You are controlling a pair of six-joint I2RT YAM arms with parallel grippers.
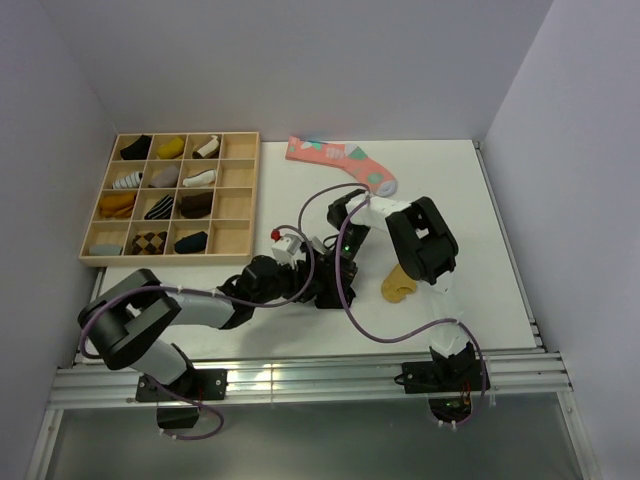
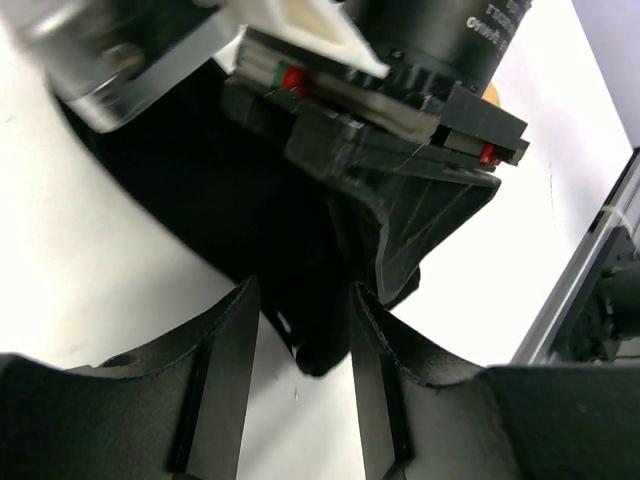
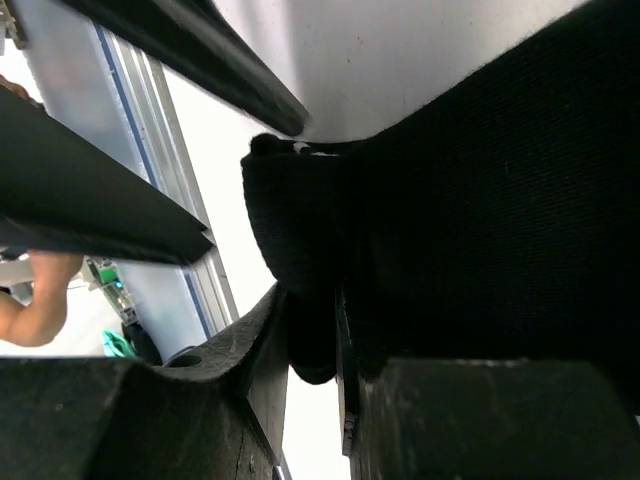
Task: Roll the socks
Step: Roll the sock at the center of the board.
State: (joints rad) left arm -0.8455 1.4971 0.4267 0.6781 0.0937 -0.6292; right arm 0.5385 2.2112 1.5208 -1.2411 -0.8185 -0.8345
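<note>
The black sock (image 2: 322,345) lies on the white table between the two arms, mostly hidden under them in the top view. My right gripper (image 3: 312,312) is shut on a fold of it (image 3: 300,220), and shows in the top view (image 1: 336,275). My left gripper (image 2: 303,300) is open, with the sock's rounded end between its fingers, touching the right finger (image 2: 385,380) and apart from the left one. It sits just left of the right gripper in the top view (image 1: 303,283). The mustard-tan sock (image 1: 400,285) lies loose to the right. White cuff stripes are not visible.
A long pink sock (image 1: 340,160) lies at the back of the table. A wooden compartment tray (image 1: 255,190) with several rolled socks stands at the back left. Side walls close in both sides. A metal rail (image 1: 300,378) runs along the near edge.
</note>
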